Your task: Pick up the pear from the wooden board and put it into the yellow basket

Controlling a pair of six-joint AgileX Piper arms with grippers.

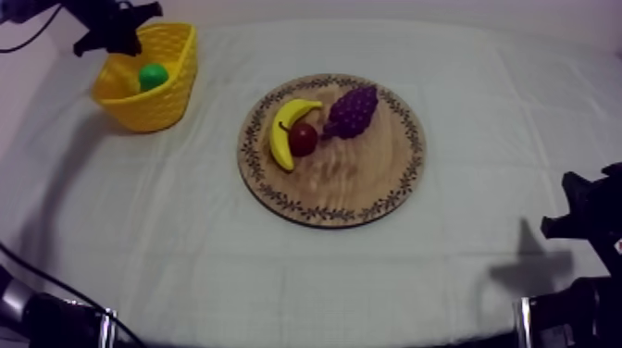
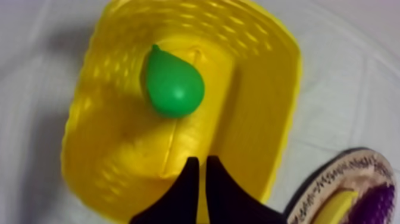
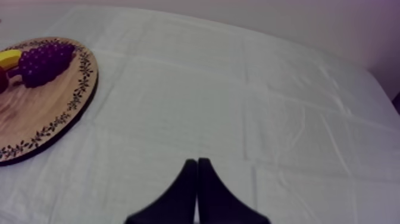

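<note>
Pear (image 1: 153, 76) (image 2: 174, 83) lies inside the basket (image 1: 162, 106) (image 2: 262, 119), on its floor, at the surface's (image 1: 185, 241) far left. Left gripper (image 1: 116, 32) (image 2: 200, 159) hangs over the basket's far rim. Its fingers are drawn together with a slim gap and hold nothing. Board (image 1: 356, 190) (image 3: 41, 113) sits mid-surface and carries the banana (image 1: 285, 130), the small red fruit (image 1: 303, 139) touching it, and the grapes (image 1: 352, 111) just beside. Right gripper (image 3: 197, 161) is closed and empty, low over bare cloth, well apart from the board.
</note>
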